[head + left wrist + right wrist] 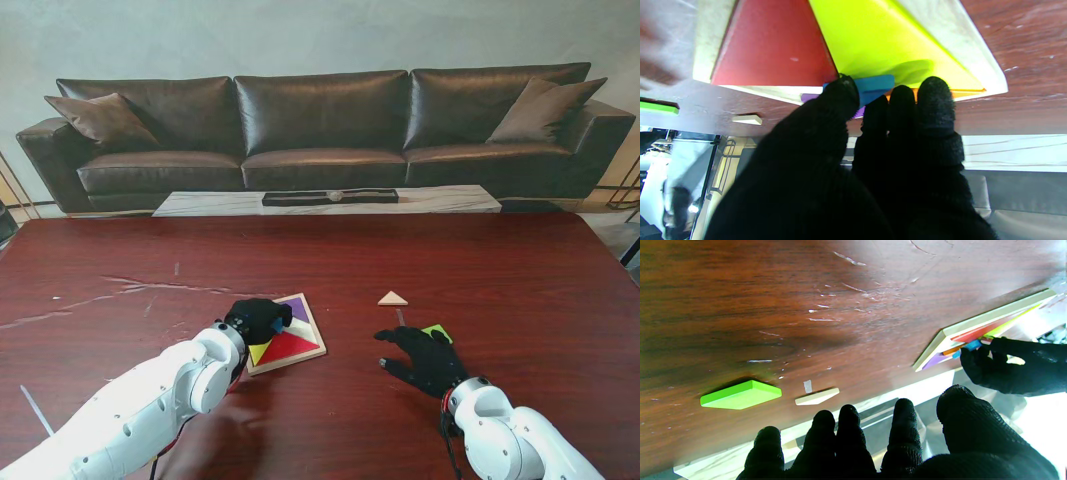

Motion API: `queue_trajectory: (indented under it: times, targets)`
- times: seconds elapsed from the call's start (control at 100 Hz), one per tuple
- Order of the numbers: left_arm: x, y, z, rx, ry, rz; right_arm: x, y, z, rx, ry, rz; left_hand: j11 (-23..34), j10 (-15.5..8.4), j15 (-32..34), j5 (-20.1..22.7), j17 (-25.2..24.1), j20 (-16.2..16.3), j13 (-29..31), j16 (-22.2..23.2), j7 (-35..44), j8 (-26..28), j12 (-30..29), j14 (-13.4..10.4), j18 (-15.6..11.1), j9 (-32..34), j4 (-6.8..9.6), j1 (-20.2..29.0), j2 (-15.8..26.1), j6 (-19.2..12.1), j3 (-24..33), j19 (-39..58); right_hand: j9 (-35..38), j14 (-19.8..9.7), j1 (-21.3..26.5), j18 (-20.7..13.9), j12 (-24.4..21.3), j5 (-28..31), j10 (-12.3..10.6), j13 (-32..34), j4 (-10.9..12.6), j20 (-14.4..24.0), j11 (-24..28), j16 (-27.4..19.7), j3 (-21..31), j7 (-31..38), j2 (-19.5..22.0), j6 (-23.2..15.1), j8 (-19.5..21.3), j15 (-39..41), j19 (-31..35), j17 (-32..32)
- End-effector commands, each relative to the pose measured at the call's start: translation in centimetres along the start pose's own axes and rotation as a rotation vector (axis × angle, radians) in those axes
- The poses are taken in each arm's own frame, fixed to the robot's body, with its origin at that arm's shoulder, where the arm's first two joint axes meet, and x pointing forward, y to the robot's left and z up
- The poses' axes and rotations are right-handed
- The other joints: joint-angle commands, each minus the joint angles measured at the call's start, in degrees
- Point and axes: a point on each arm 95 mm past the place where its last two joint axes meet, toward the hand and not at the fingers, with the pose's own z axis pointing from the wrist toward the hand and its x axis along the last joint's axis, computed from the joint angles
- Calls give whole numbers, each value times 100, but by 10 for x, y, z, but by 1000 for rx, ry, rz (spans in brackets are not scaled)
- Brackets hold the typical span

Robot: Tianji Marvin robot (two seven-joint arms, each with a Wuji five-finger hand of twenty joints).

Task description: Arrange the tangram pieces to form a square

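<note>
You see the pale wooden square tangram tray [316, 350] on the dark red wooden table [520, 290], already holding a red triangle [290, 346], a yellow triangle [259, 352] and a purple piece [297, 310]. Over the tray's left side, your left hand [258, 320] pinches a small blue piece [873, 87] between thumb and fingertips [935, 96], right above the yellow triangle. Right of the tray, a small cream wooden triangle [392, 298] lies loose on the table. Nearer to you than that triangle, a bright green flat piece [436, 332] sits just beside your right hand [425, 360], which hovers with fingers spread apart, grasping nothing.
</note>
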Motion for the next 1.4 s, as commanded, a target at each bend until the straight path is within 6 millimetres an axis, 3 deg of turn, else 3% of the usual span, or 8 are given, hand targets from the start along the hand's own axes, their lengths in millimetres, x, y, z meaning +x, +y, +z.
queue_trajectory:
  times: [0.0,0.39,0.64,0.76,0.95,1.12,1.29,1.39]
  targets:
    - [4,-3,3,10,12,-8,2,-2,-1,5,2,1,-1,-190,67,146,58,70,82,54,162,-64,136,47,-130,252,-37,447,-26,2,11,91,-116,-174,52,-9,-53,-183,-30,-191,129,154,-114,30,-123,-48,139,-149,20,-60,-165,13]
    - [5,-6,12,10,39,-2,1,-3,-2,5,-1,5,-20,-269,-317,213,-58,58,-18,-24,110,-118,-137,49,-128,-30,-55,398,-19,-2,201,-12,-113,-164,58,-8,-47,-179,-27,-184,130,196,-104,32,-137,-45,143,-141,27,-59,-218,28]
    - [4,-7,13,10,35,5,1,-3,-2,8,0,6,605,-38,-396,392,-285,129,-422,-98,31,-212,-901,54,-10,-874,-107,84,17,-72,588,-65,-114,-167,61,-8,-44,-182,-36,-186,130,218,-98,32,-146,-45,143,-142,30,-62,-243,35]
    - [3,-7,12,8,32,6,1,-3,-1,9,1,7,822,66,-287,453,-429,206,-667,-208,-2,-231,-1672,32,144,-1242,-137,-12,10,-126,580,-36,-116,-169,64,-12,-46,-184,-34,-185,130,230,-101,33,-148,-49,145,-135,29,-61,-255,38]
    - [3,-7,10,-1,26,6,1,-3,-1,9,1,7,941,70,-140,497,-469,234,-711,-328,45,-256,-1784,-16,161,-1264,-128,-20,53,-154,259,31,-118,-169,66,-12,-48,-187,-37,-195,131,246,-106,32,-151,-58,150,-131,27,-66,-275,44]
    - [2,-7,9,-11,20,12,1,-4,-1,4,4,8,940,120,74,756,-599,329,-832,-197,63,-461,-1243,-21,269,-1384,-34,295,396,-337,-351,161,-118,-162,66,-12,-49,-185,-35,-191,132,263,-107,33,-155,-64,150,-141,28,-65,-294,49]
    - [2,-8,8,-10,18,12,2,-4,0,5,5,11,771,212,-60,838,-820,468,-972,273,-427,-477,-690,70,423,-1689,-17,570,814,-392,-225,243,-120,-166,73,-12,-54,-182,-27,-188,133,279,-118,33,-154,-68,151,-127,30,-64,-310,54]
    - [4,-9,7,8,18,10,2,-5,0,9,4,11,719,227,-90,789,-865,545,-932,508,-695,-407,-348,83,439,-1726,17,962,887,-374,-489,290,-117,-170,76,-12,-55,-185,-23,-187,134,289,-120,34,-153,-69,155,-122,32,-62,-319,56]
